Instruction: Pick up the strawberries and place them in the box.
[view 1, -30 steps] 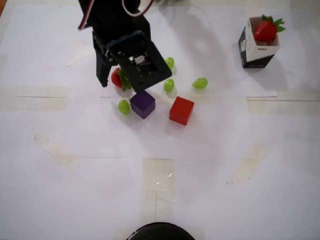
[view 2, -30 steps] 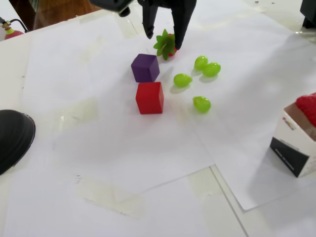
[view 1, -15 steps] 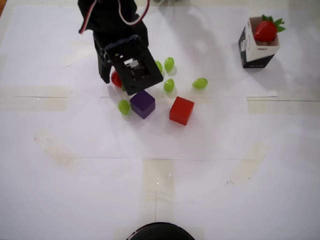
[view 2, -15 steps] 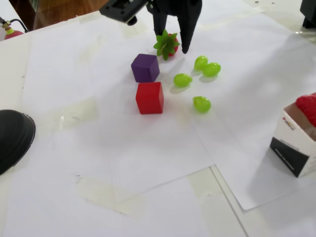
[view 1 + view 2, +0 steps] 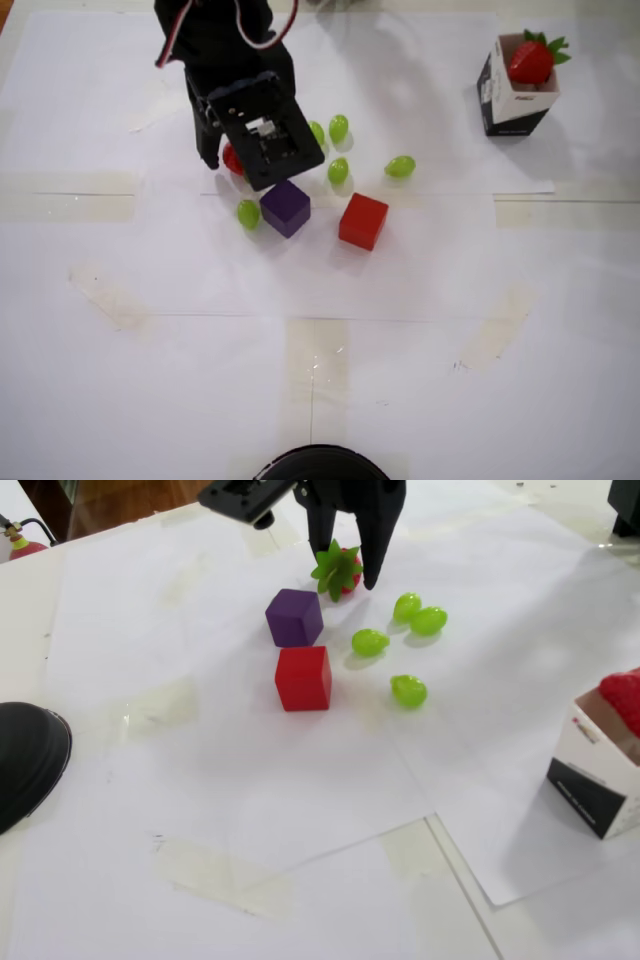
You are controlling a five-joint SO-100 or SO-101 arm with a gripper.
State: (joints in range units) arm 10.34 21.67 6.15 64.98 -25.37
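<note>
One strawberry (image 5: 338, 568) lies on the white paper with its green leaves facing the fixed camera; the overhead view shows only a red sliver of this strawberry (image 5: 231, 158) beside the arm. My gripper (image 5: 346, 570) is open and comes down over it, one black finger on each side. From above, the gripper (image 5: 237, 160) is mostly covered by its own black housing. The other strawberry (image 5: 530, 61) sits inside the box (image 5: 516, 104) at the far right. The fixed view cuts off that box (image 5: 590, 775) and its strawberry (image 5: 625, 695) at the right edge.
A purple cube (image 5: 286, 207) sits just in front of the gripper, with a red cube (image 5: 362, 221) beside it. Several green grapes (image 5: 338, 170) are scattered around them. A black round object (image 5: 25, 760) lies at the table's near edge.
The gripper has shifted slightly down and left in the overhead view and settled lower around the strawberry. A grape its housing hid now shows. The strawberry stays on the paper.
</note>
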